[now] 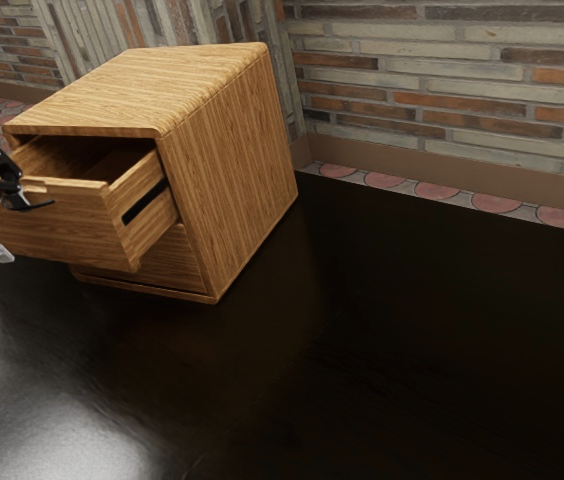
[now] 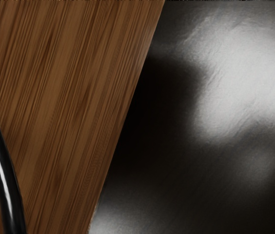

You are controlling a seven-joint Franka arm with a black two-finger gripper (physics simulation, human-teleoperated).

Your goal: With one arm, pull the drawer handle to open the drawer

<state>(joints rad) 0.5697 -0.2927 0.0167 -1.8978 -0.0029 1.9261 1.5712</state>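
Drawer (image 1: 82, 215) pulled partway out toward exterior view's left, handle (image 2: 3, 170) by fingers (image 1: 4, 172), their spread untellable

The cabinet (image 1: 212, 150) stands on the table (image 1: 382, 350), before the wall (image 1: 442, 80). Its top drawer (image 1: 82, 215) juts toward the exterior view's left, with the gripper (image 1: 7, 190) at its front, seemingly by the handle (image 2: 1, 175).

Brick wall (image 1: 442, 90), dark surface (image 1: 412, 380)
Red rounded tiles (image 1: 495, 202) run along the wall's foot; the glossy surface spreads below it.

Wooden cabinet (image 1: 222, 150) stands on table (image 1: 412, 350) (glossy black).
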